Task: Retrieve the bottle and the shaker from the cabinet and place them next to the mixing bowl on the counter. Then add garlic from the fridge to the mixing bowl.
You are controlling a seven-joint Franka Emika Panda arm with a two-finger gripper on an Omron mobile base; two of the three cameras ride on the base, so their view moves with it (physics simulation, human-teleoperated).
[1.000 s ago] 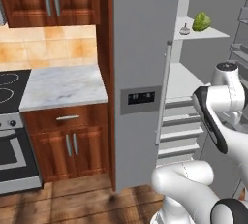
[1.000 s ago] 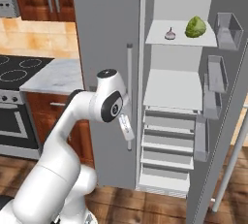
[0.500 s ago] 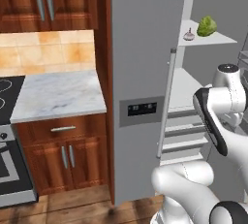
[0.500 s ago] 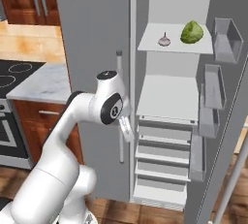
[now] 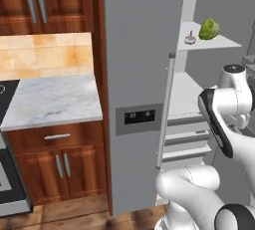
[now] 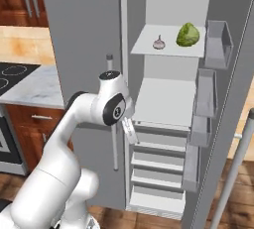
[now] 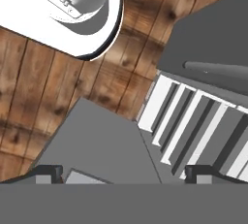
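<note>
The grey steel fridge [image 5: 142, 50] stands open, its white shelves showing. On an upper shelf lies the small pale garlic [image 6: 158, 42], also seen as the garlic [image 5: 190, 39]. My gripper [image 7: 123, 173] is open and holds nothing. It points down at the wooden floor and the fridge's lower shelves. The arm is folded in front of the fridge with the gripper [image 6: 130, 131] well below the garlic shelf. The white marble counter [image 5: 50, 99] lies left of the fridge. The bottle, the shaker and the mixing bowl are out of view.
A green leafy vegetable [image 6: 188, 34] sits just right of the garlic. The open fridge door [image 6: 213, 74] with grey bins stands at the right. A long silver handle [image 5: 166, 109] runs down the fridge front. A stove [image 6: 15, 72] lies far left.
The base has driven closer to the fridge, so the whole scene has shifted left and grown larger. The arm keeps its folded pose and the gripper stays open.
</note>
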